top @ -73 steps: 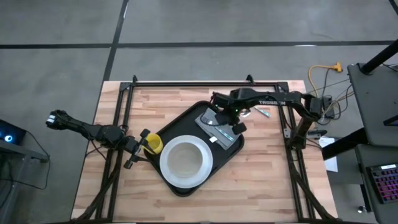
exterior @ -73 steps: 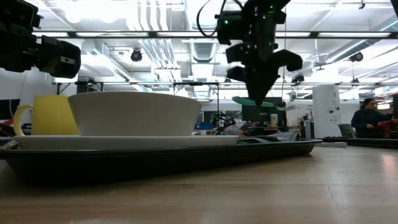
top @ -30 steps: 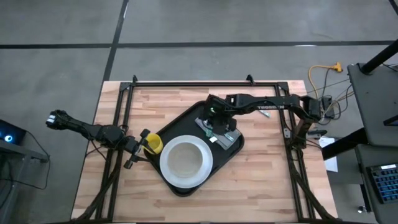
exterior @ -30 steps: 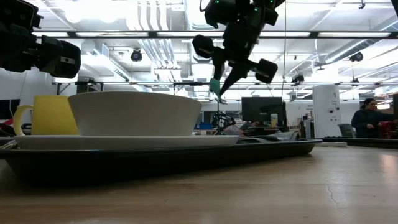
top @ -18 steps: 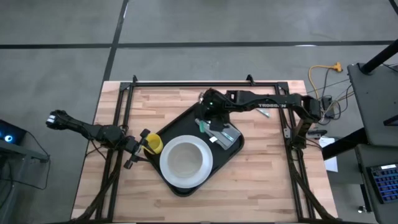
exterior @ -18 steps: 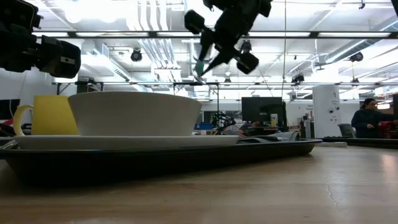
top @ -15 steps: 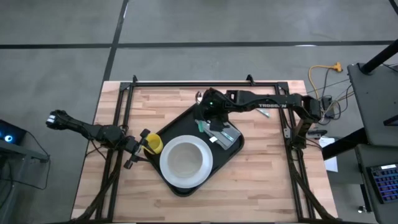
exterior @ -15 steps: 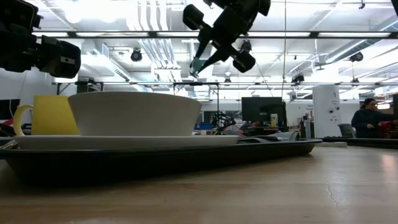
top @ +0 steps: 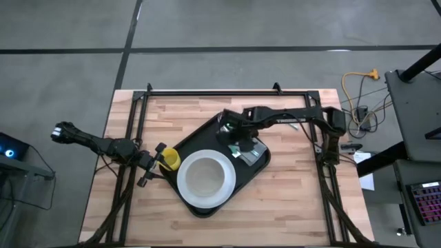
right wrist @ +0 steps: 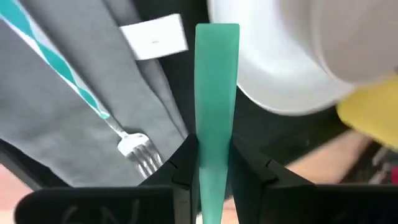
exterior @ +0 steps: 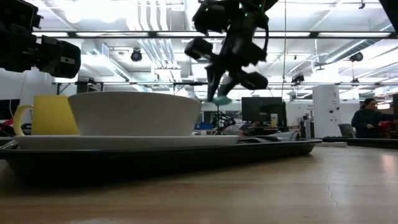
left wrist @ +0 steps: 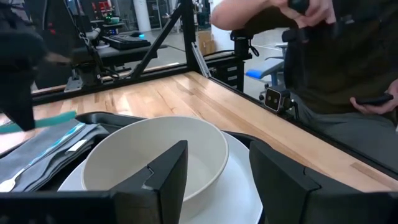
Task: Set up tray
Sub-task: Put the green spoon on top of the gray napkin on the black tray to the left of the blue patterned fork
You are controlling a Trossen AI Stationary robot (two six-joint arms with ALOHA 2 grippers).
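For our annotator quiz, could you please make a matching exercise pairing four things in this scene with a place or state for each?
Things:
1. white bowl
2. yellow cup
3. teal utensil
4. fork

Places or states:
A. lying on the grey napkin
B. at the tray's left edge, in front of the left claw
C. clamped in the right claw, above the tray
D. sitting on the white plate

Pairs: 1-D, 2-B, 3-C, 4-A

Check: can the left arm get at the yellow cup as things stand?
Probably yes. The left end effector sits open right beside the yellow cup at the tray edge, with nothing between them.
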